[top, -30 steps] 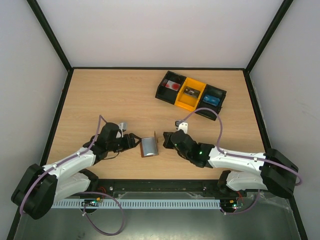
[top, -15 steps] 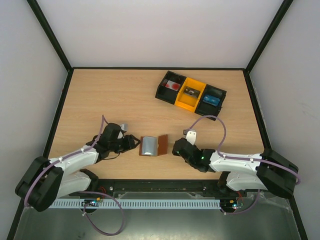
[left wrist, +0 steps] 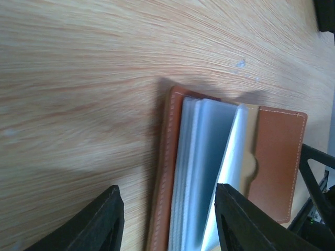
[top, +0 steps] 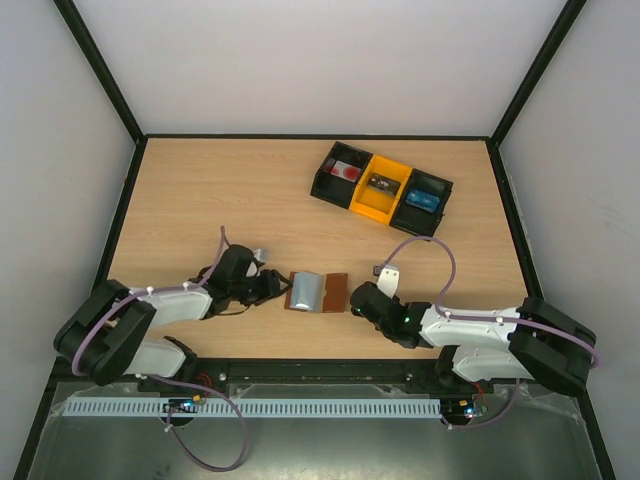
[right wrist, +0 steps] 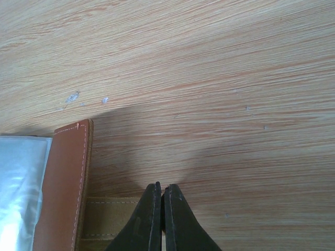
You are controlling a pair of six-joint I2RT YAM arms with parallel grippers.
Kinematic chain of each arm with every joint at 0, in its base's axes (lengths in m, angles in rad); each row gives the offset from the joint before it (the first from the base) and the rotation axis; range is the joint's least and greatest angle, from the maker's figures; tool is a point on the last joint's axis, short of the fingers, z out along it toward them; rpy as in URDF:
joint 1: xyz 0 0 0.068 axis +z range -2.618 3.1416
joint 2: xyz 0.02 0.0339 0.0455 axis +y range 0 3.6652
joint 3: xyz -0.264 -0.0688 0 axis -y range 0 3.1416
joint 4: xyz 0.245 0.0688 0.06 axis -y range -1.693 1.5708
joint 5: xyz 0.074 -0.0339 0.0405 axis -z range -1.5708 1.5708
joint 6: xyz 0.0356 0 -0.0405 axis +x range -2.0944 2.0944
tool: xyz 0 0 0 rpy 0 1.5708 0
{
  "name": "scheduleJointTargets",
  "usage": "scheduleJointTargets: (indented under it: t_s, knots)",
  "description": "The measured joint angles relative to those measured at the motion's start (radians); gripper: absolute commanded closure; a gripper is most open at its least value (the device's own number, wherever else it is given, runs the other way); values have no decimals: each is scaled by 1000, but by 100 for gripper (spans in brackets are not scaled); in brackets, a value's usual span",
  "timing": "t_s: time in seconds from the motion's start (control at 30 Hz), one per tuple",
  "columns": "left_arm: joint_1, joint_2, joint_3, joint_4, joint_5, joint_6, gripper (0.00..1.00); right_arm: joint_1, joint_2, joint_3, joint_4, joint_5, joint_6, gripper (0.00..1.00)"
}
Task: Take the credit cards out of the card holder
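Card holder [top: 318, 291] lies open by the worktop's near edge, credit cards [left wrist: 201, 172] not yet out. My left gripper [left wrist: 168, 206] gapes around them; my right gripper [right wrist: 161, 191], clenched, rests on the tab [right wrist: 107, 217].

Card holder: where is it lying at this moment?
In the top external view the card holder lies open on the table, near the front edge around the middle, between the left gripper and the right gripper.

Bright, even overhead light casts soft shadows on the table [right wrist: 235, 63], and wrist views blur up close.
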Motion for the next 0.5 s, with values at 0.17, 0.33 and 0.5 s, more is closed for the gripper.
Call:
scheduleJointTargets:
  t_s: [0.17, 0.33, 0.5]
  knots:
    - [-32, 98, 39, 79, 41, -27, 56, 0, 1, 0, -2, 1, 0, 98]
    - [-46, 163, 59, 145, 83, -63, 61, 0, -1, 0, -14, 4, -1, 98]
    - [-58, 170, 59, 157, 109, -92, 68, 0, -4, 0, -12, -1, -1, 98]
